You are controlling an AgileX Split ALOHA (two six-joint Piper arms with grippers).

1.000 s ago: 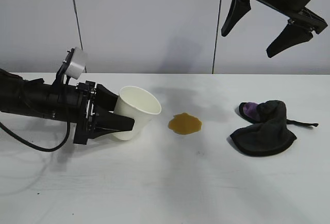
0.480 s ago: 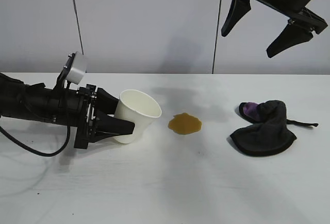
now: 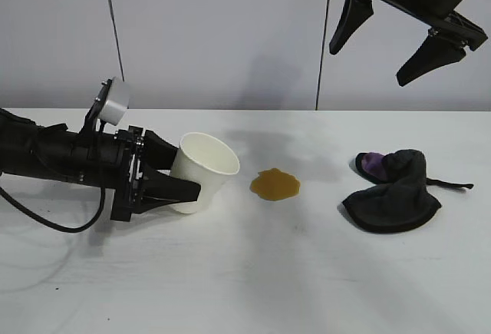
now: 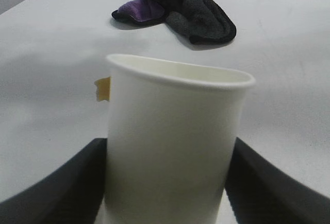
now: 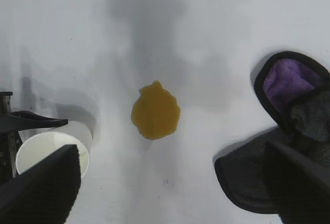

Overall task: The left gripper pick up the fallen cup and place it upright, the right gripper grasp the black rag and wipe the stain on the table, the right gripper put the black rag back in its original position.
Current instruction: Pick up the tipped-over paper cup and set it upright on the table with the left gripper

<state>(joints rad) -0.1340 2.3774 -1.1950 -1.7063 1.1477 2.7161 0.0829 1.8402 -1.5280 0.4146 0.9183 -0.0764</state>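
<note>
My left gripper (image 3: 184, 174) is opening around the white paper cup (image 3: 211, 163) low over the left of the table (image 3: 245, 280). The cup is tilted, mouth up and toward the right. In the left wrist view the cup (image 4: 175, 141) fills the space between both fingers (image 4: 62, 183). The brown stain (image 3: 275, 184) lies just right of the cup. The black rag (image 3: 393, 192) with its purple patch lies at the right. My right gripper (image 3: 369, 64) hangs open and empty high above the rag. Its wrist view shows the stain (image 5: 155, 109), the cup (image 5: 49, 149) and the rag (image 5: 242, 180).
A thin black string (image 3: 453, 186) trails from the rag toward the right edge. A grey panelled wall (image 3: 215, 34) stands behind the table. The left arm's cable (image 3: 54, 223) loops over the table at the far left.
The left gripper has opened a little more around the cup, which is still tilted about the same. The right gripper, the stain and the rag have not moved.
</note>
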